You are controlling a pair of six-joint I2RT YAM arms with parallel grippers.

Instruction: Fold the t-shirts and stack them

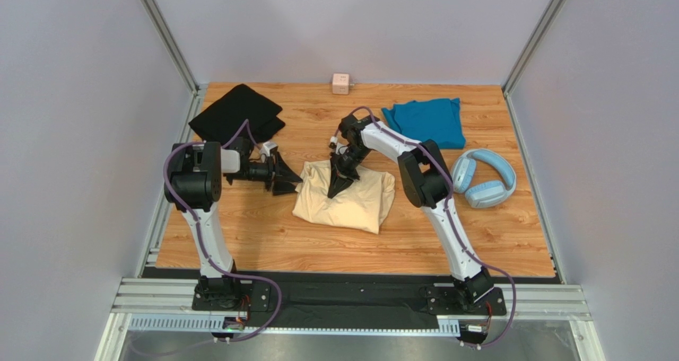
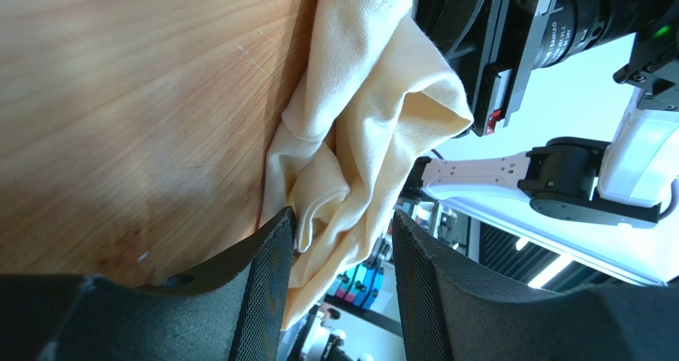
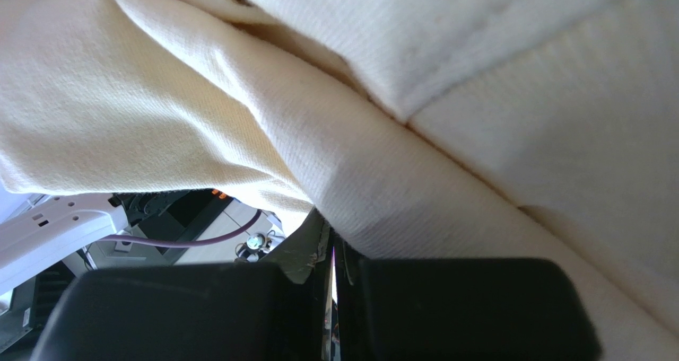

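The pale cream t-shirt point(image 1: 351, 202) lies bunched in the middle of the table. My right gripper point(image 1: 336, 189) points down into its upper middle, shut on a pinch of the cream cloth point(image 3: 446, 91), which rises slightly toward the fingers. My left gripper point(image 1: 288, 178) is at the shirt's left edge, open. A raised fold of the cream shirt point(image 2: 374, 106) sits between its jaws, touching one finger point(image 2: 267, 281) only. The black t-shirt point(image 1: 237, 113) lies flat at the back left. The teal t-shirt point(image 1: 426, 121) lies at the back right.
Light-blue headphones point(image 1: 483, 178) lie right of the right arm. A small pink cube point(image 1: 341, 83) sits at the back edge. Grey walls enclose the wooden table point(image 1: 263, 234) on three sides.
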